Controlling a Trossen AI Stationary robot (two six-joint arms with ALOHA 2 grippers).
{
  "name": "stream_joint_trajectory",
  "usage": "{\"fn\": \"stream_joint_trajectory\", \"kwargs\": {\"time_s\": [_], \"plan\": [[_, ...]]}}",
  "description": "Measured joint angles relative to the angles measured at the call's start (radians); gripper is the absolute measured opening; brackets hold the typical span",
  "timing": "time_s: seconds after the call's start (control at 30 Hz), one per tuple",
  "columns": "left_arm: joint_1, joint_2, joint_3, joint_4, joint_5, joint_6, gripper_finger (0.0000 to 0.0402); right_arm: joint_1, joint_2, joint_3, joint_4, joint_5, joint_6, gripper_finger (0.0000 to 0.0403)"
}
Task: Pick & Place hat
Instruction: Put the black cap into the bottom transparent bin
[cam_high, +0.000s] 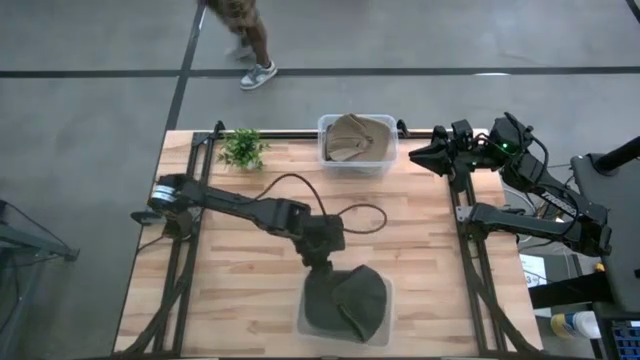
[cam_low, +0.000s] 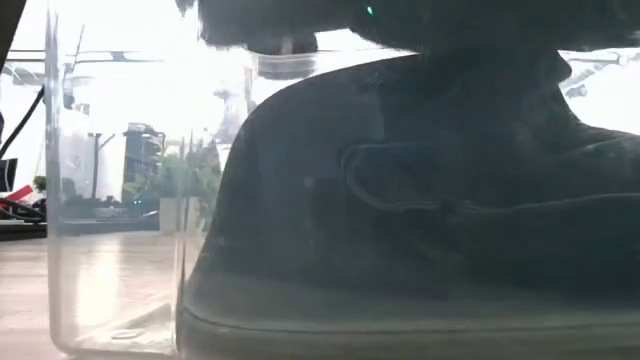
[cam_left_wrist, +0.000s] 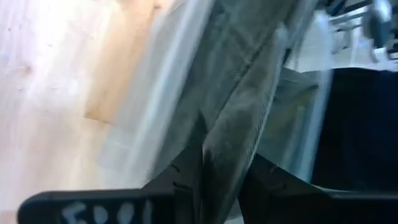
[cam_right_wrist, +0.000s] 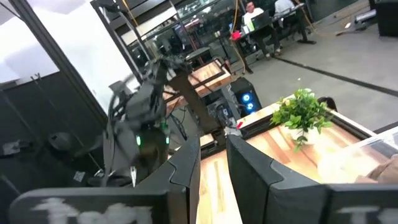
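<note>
Left gripper (cam_left_wrist: 219, 186) is opening around a fold of the dark green hat (cam_high: 350, 300), the fabric between its two dark fingers (cam_left_wrist: 180, 180) in the left wrist view. From above, that gripper (cam_high: 322, 262) sits right at the far edge of the clear bin (cam_high: 303, 322) at the near side of the bench (cam_high: 250, 260), and the hat fills that bin, its crown bulging up over the rim. The low view is pressed right up against it: dark hat (cam_low: 420, 190) behind the clear wall of the bin (cam_low: 110, 200), the arm's dark bulk overhead.

The left arm stretches from its base at the left edge of the bench diagonally across to the bin, with a black cable (cam_high: 345, 215) looping over the wood beside it.

Further back, a second clear bin (cam_high: 357, 160) stands at the far edge of the bench, holding a tan hat (cam_high: 355, 137). Just to its left is a small green plant (cam_high: 243, 148), which also shows in the right wrist view (cam_right_wrist: 303, 112).

Right gripper (cam_high: 425, 155) waits at the far right corner of the bench, well apart from the action, pointing toward the far bin. Its fingers (cam_right_wrist: 186, 165) stand a narrow gap apart with nothing between them (cam_right_wrist: 214, 165).

Beyond the bench, a person's leg and shoe (cam_high: 258, 74) show on the grey floor, and people sit at desks in the room behind.
</note>
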Motion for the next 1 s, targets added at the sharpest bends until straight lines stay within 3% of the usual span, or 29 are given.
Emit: {"fn": "stream_joint_trajectory", "kwargs": {"time_s": [0.17,0.3,0.57,0.73,1.0], "plan": [[-0.002,-0.060,0.002,-0.053,0.004,-0.024,0.0075,0.000,0.000,0.000,-0.042,-0.005,0.000,0.0073],[-0.001,-0.085,0.003,-0.071,-0.086,-0.014,0.0076,0.000,0.000,0.000,-0.047,-0.005,-0.011,0.0073],[0.000,-0.027,0.001,-0.067,-0.010,0.036,0.0085,0.000,0.002,-0.008,-0.049,0.000,-0.056,0.0073],[-0.002,0.010,-0.001,-0.081,0.039,0.049,0.0128,0.000,0.002,-0.011,-0.048,0.004,-0.054,0.0073],[-0.002,-0.001,0.066,-0.128,-0.031,0.038,0.0219,0.000,0.002,-0.013,-0.048,0.004,-0.037,0.0073]]}}
